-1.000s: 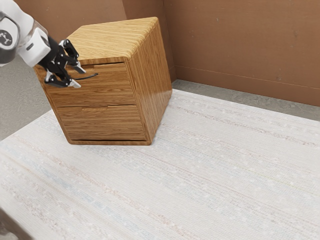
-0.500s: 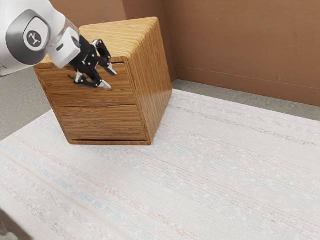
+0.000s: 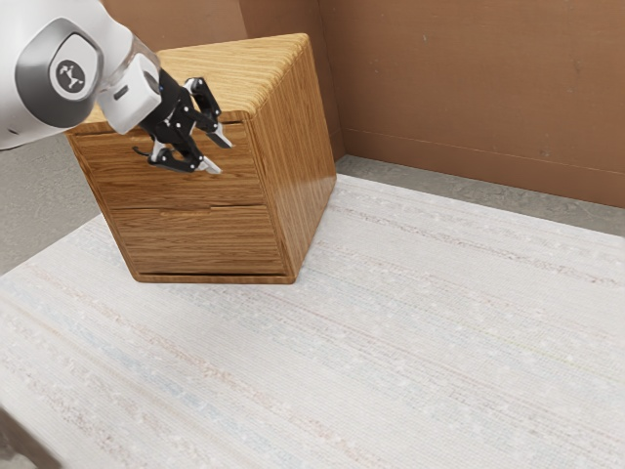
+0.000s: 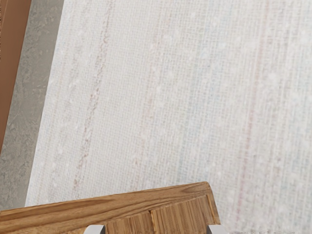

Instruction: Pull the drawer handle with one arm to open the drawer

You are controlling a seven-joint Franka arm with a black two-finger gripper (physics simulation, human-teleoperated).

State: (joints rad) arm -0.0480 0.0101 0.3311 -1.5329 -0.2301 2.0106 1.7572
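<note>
Brown walls (image 3: 469, 78) and a strip of grey floor (image 3: 488, 191) stand behind a pale, woven-textured tabletop (image 3: 410, 332). Toward the exterior view's left sits a boxy wooden cabinet with oak grain (image 3: 293, 137), its two drawer fronts stacked: the upper drawer (image 3: 239, 166) and the lower drawer (image 3: 195, 239). A white robot arm (image 3: 59, 68) reaches in from the upper left, and its black two-finger gripper (image 3: 219, 156) hangs in front of the upper drawer with its fingers spread apart, clasping nothing. A short end of the thin dark drawer handle (image 3: 139, 151) peeks out beside the gripper's base; the rest is hidden behind it. I cannot tell whether the drawer is out at all. From the wrist camera, the cabinet's wood (image 4: 122, 209) lies just under the hand, the tabletop (image 4: 170, 97) beyond it.
</note>
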